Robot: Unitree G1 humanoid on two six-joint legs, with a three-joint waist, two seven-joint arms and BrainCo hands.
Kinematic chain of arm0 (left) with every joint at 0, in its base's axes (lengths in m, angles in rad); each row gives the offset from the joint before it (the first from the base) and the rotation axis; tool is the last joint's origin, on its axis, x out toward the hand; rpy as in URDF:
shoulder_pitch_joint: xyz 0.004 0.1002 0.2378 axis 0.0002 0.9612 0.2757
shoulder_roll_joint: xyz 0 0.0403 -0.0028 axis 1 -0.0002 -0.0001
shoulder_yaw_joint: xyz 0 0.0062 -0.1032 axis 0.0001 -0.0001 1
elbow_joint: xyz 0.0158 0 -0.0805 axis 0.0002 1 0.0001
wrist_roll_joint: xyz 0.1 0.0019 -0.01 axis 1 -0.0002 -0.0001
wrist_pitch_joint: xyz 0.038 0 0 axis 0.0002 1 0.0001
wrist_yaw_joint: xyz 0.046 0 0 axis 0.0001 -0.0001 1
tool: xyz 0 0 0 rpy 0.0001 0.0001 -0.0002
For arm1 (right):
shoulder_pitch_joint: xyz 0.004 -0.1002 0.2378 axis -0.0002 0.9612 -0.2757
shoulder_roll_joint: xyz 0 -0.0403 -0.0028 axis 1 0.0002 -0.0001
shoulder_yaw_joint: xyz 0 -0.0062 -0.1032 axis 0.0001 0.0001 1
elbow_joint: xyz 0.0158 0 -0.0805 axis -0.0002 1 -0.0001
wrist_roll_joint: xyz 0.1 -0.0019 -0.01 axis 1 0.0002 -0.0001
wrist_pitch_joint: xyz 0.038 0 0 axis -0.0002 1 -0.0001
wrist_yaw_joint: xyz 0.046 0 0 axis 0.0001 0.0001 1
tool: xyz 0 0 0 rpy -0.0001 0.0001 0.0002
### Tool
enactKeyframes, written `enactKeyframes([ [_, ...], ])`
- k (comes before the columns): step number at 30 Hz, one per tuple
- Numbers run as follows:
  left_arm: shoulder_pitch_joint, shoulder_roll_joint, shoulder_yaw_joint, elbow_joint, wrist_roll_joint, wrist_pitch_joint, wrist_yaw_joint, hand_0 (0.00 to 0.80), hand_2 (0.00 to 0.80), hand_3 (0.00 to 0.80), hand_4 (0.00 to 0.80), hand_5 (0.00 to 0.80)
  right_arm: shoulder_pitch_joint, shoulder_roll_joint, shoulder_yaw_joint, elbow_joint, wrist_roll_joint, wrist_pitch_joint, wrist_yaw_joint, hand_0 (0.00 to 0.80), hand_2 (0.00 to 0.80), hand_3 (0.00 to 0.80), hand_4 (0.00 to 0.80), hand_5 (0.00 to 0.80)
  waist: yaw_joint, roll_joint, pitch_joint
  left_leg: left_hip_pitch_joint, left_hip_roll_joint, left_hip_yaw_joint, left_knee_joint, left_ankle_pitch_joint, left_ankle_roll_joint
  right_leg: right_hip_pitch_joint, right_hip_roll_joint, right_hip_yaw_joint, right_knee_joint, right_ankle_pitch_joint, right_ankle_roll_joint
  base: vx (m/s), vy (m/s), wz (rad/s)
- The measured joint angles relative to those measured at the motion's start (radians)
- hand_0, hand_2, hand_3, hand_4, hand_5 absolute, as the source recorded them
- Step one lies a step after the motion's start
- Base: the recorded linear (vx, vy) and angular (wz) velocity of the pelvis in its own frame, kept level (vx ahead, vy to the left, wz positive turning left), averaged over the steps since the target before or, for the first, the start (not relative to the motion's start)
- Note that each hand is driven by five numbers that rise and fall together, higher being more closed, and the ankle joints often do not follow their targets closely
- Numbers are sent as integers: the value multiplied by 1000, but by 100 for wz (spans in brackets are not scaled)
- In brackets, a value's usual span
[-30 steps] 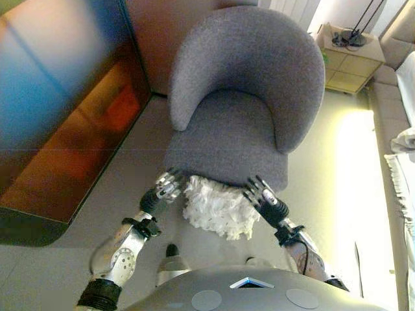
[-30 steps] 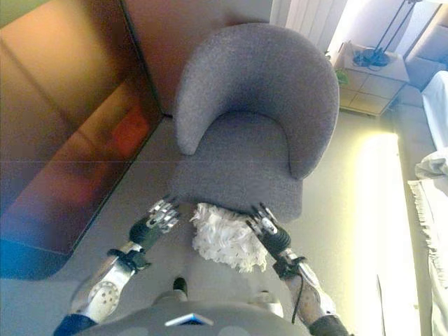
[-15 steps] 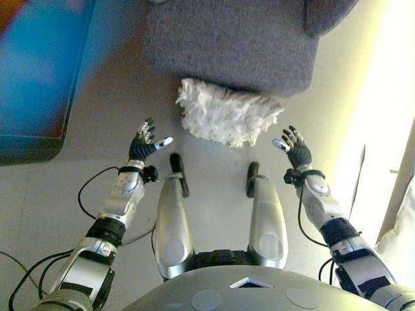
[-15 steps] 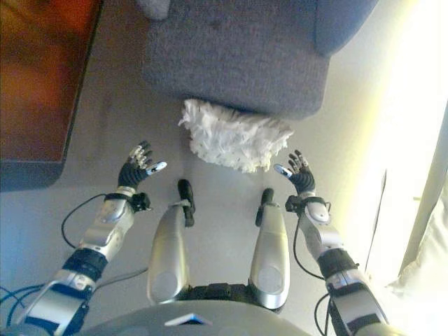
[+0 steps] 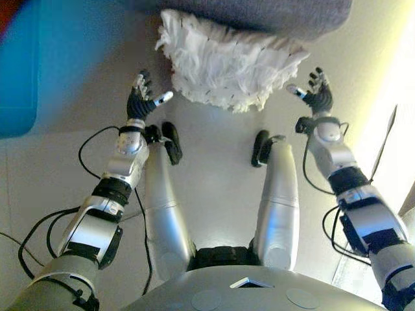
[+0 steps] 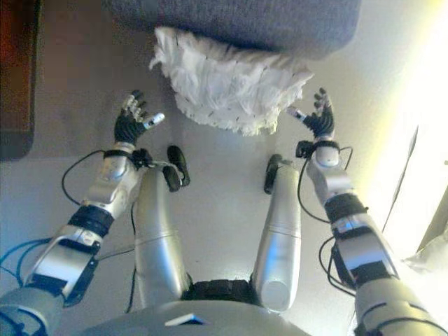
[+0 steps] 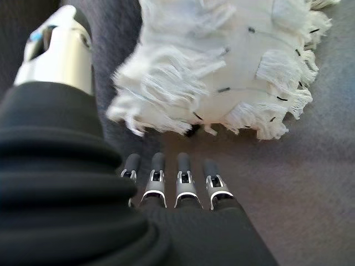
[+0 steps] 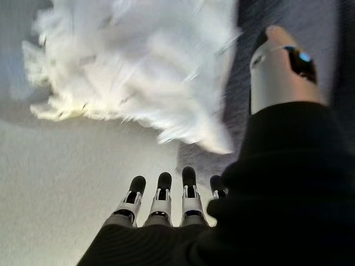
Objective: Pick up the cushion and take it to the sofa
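Observation:
A white shaggy cushion (image 5: 227, 65) lies on the floor against the front of the grey armchair (image 5: 272, 13). My left hand (image 5: 141, 97) is open just left of the cushion, not touching it. My right hand (image 5: 314, 92) is open just right of it, also apart. In the left wrist view the cushion (image 7: 222, 66) lies past my straight fingers (image 7: 177, 180). In the right wrist view the cushion (image 8: 138, 72) shows beyond my straight fingers (image 8: 161, 194).
The armchair's seat front runs along the top of the eye views. A dark glossy cabinet (image 6: 14, 70) stands at the left. Pale floor (image 5: 220, 168) lies below the cushion, brightly lit at the right (image 5: 382, 97).
The camera has tilted further down, so the chair has slid up the view. Both hands have come down and now flank the cushion on either side.

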Motion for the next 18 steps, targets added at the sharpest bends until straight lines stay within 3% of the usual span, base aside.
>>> enactKeyframes([
  [9, -136, 47, 43, 48, -175, 1, -51, 0, 0, 0, 0, 0, -180, -25, 4, 112, 112, 18, 91, 0, 0, 0, 0, 0, 2, 2, 12, -175, 2, -56, 210, -25, -11, -162, -6, 32, 242, -71, -11, 71, -20, 8],
  [14, -255, 58, 22, 110, -241, 30, -60, 0, 0, 0, 0, 0, -242, -33, 18, 165, 175, 41, 152, 0, 0, 0, 0, 0, -1, 2, 12, -222, 4, -62, 271, -33, -5, -204, -6, 50, 307, -87, -8, 83, -2, 3],
  [18, -264, 79, 23, 148, -259, 50, -58, 0, 0, 0, 0, 0, -251, -45, 35, 197, 198, 72, 246, 0, 0, 0, 0, 0, -3, 1, 13, -241, 4, -67, 348, -64, -4, -223, -7, 78, 380, -116, -1, 92, 9, 1],
])
